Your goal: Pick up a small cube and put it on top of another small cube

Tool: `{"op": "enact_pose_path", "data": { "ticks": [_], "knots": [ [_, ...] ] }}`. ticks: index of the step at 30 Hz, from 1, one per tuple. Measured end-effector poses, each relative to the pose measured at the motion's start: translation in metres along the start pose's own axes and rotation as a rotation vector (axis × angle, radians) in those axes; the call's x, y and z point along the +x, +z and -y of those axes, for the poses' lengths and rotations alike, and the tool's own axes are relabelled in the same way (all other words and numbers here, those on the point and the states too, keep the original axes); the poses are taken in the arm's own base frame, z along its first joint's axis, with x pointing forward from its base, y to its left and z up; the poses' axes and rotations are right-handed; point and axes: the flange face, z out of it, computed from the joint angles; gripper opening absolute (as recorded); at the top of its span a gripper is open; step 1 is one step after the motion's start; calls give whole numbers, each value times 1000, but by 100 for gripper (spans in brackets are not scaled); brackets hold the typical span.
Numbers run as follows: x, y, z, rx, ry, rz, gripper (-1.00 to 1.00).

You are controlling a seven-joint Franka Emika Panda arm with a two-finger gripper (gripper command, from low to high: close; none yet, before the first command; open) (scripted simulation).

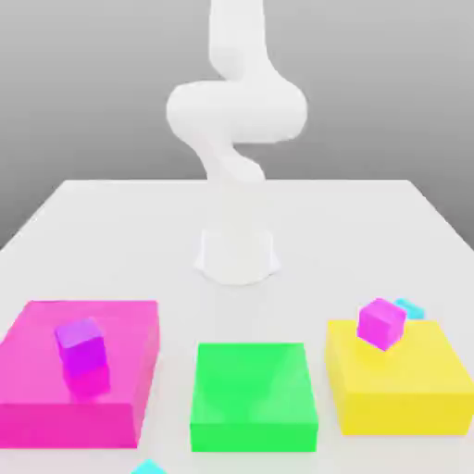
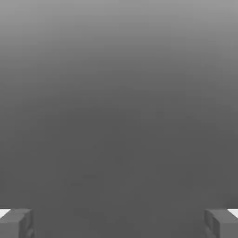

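A tiny cyan small cube lies on the white table, partly hidden behind the far corner of the flat yellow block. Another cyan bit shows at the exterior view's bottom edge. On the yellow block rests a tiny magenta cube, tilted on the block's far-left part. My gripper is open in the hand view, its grey fingertips wide apart with only plain grey background between them. The white arm rises at the table's far middle, well away from the cubes.
A flat pink block sits at the exterior view's left with a violet-purple cube on top. A flat green block lies between the pink and yellow blocks. The arm's round base stands behind them on the white table.
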Motion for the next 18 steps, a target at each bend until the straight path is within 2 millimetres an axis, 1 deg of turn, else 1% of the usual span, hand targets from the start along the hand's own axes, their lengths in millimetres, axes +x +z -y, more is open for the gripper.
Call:
{"op": "enact_pose_path", "data": {
  "ticks": [2, 4, 7, 9, 12, 14, 18],
  "knots": [
    [-26, 40, 14, -4, -147, 67, 0],
    [-55, 76, 26, -4, -289, 129, 0],
    [-104, 123, 39, 5, -501, 221, 0],
    [-140, 151, 45, 16, -643, 280, 0],
    [-199, 186, 48, 40, -857, 369, 0],
    [-240, 206, 46, 62, -1001, 427, 0],
    [-322, 235, 31, 116, -1288, 543, 0]
  ]
}}
